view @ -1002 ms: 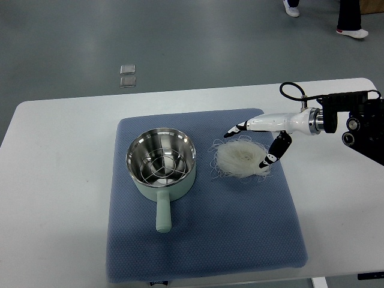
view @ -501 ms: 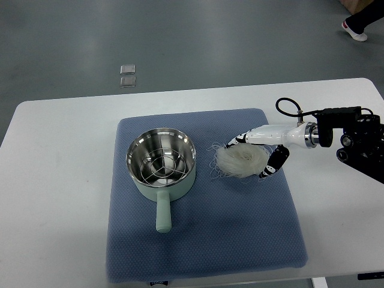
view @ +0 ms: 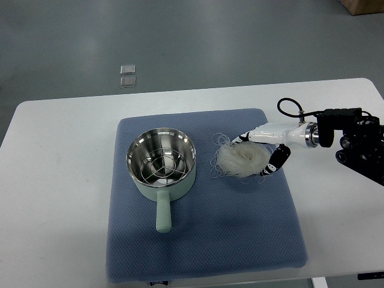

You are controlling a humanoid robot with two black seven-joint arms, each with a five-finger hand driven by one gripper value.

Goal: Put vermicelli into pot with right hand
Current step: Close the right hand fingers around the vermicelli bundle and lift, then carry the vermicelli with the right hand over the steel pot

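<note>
A pale green pot [view: 161, 169] with a steel inside and a wire rack stands on the blue mat [view: 204, 240], its handle pointing toward me. Right of it lies a white nest of vermicelli [view: 241, 161]. My right hand [view: 257, 155] comes in from the right and is closed around the nest, upper fingers [view: 243, 137] over its far side and thumb [view: 275, 162] on its near right side. The bundle looks squeezed together, still touching the mat. The left arm does not show.
The mat covers the middle of a white table [view: 60, 180]. Two small clear squares [view: 127, 75] lie on the grey floor beyond the table. A brown box corner [view: 363, 5] shows at the top right.
My right hand came down from above the nest and closed on it, bunching the vermicelli tighter. The person's feet at the top right have left the picture.
</note>
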